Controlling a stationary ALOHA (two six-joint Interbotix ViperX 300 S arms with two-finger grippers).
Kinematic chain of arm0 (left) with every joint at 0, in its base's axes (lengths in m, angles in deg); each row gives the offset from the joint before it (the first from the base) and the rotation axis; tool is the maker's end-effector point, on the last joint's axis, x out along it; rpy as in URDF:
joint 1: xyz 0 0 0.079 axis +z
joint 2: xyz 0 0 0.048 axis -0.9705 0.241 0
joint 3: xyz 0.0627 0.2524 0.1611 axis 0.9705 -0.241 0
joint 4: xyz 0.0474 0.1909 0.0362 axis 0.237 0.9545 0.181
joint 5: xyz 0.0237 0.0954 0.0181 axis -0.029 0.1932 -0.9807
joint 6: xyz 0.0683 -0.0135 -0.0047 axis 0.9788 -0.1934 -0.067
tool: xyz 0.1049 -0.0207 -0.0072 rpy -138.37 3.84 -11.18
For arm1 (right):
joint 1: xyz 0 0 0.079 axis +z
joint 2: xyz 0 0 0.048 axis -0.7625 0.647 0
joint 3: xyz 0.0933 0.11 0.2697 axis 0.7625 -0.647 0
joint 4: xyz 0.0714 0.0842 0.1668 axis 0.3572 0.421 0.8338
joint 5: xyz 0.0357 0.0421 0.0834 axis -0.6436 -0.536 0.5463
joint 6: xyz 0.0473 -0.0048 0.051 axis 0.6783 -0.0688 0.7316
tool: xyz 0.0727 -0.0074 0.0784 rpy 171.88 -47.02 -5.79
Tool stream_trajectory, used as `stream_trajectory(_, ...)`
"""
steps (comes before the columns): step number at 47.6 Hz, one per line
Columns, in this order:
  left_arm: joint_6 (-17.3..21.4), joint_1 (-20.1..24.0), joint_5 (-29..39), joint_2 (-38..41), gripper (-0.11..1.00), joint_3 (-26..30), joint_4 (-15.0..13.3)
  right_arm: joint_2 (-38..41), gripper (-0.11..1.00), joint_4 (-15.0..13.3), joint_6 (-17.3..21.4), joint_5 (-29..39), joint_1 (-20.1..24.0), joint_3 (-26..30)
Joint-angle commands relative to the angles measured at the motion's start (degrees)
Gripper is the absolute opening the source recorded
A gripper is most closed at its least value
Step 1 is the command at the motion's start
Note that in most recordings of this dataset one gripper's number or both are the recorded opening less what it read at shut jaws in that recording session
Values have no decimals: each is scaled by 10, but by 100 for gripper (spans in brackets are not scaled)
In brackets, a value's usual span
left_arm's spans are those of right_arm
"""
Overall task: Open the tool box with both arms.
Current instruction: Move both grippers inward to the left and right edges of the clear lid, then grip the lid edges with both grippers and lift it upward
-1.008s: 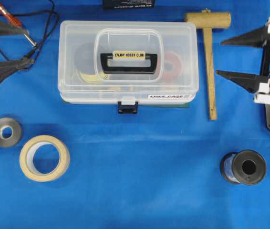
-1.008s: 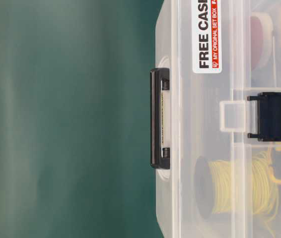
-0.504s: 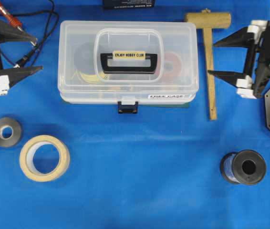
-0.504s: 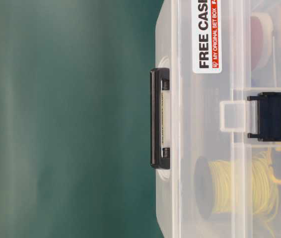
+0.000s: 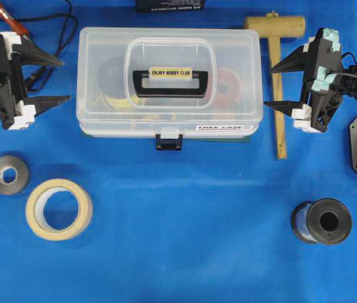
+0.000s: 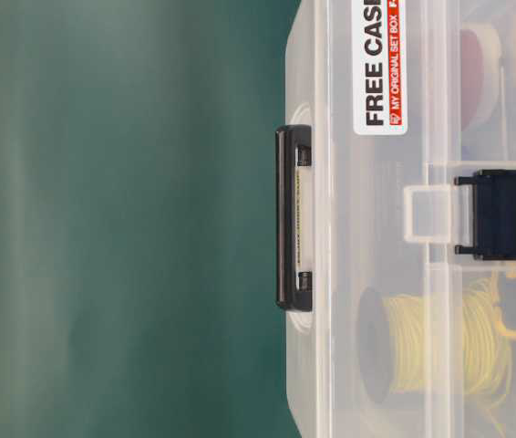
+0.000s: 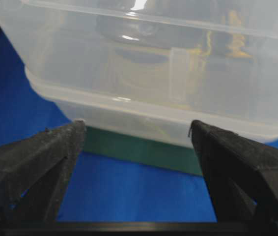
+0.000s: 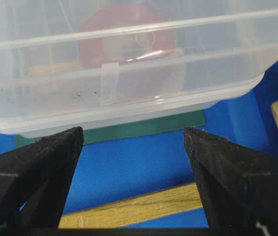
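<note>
The tool box (image 6: 404,219) is cut off in the table-level view at the top, bottom and right edges, so only part of its front shows, turned sideways. Its "FREE CASE" sticker (image 6: 379,68) loses its top letters to the edge. Contents behind the clear walls look hazy: a red roll (image 8: 124,39) and yellow cord (image 6: 459,342). A dark card (image 5: 169,5) at the far edge is cropped, its print too small to read.

bright even light, lid glare, slightly soft left wrist view
</note>
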Motion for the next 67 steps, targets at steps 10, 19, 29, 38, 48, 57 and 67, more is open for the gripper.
stream_trajectory(10,-1,2,-38,36,90,35,-1,1,82,1,-1,-33,-1,18)
stream_trajectory(19,-2,2,-42,62,90,53,-1,7,82,2,0,-48,0,21)
stream_trajectory(29,-1,2,-42,68,90,58,-1,16,82,2,-1,-53,3,32)
stream_trajectory(38,-1,2,-40,59,90,58,-1,14,82,1,0,-51,4,39)
stream_trajectory(48,0,2,-37,38,90,60,-1,5,82,1,-1,-43,6,51)
stream_trajectory(57,1,1,-34,2,90,61,-1,-12,82,1,-3,-22,7,64)
stream_trajectory(67,6,2,-27,-31,90,61,-1,-41,82,-2,-6,-1,7,74)
